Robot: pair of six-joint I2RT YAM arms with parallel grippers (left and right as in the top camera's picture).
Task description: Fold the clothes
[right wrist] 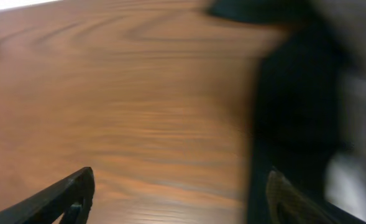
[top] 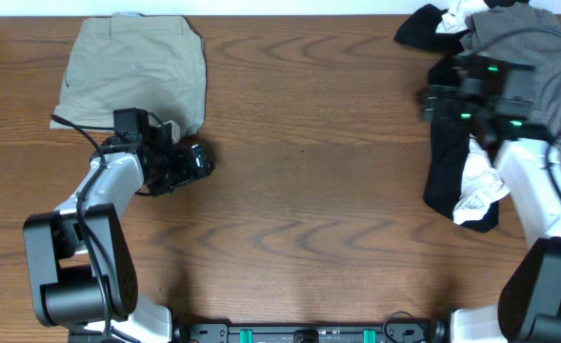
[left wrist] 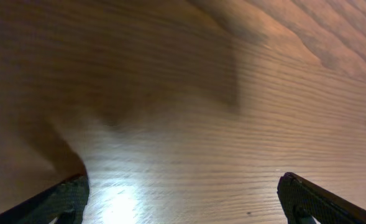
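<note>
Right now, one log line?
left gripper open, empty, over table | right gripper open, empty, by black garment | khaki shorts folded, far left

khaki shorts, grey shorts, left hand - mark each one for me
khaki shorts (top: 132,71), overhead view, middle of the cloth
grey shorts (top: 528,30), overhead view, upper part of the cloth
left hand (top: 202,160), overhead view, between its fingertips

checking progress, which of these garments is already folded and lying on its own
The beige khaki woven shorts at the far left: a flat, squared-off shape lying alone. The grey garment, long black garment and white cloth lie heaped together at the right.
</note>
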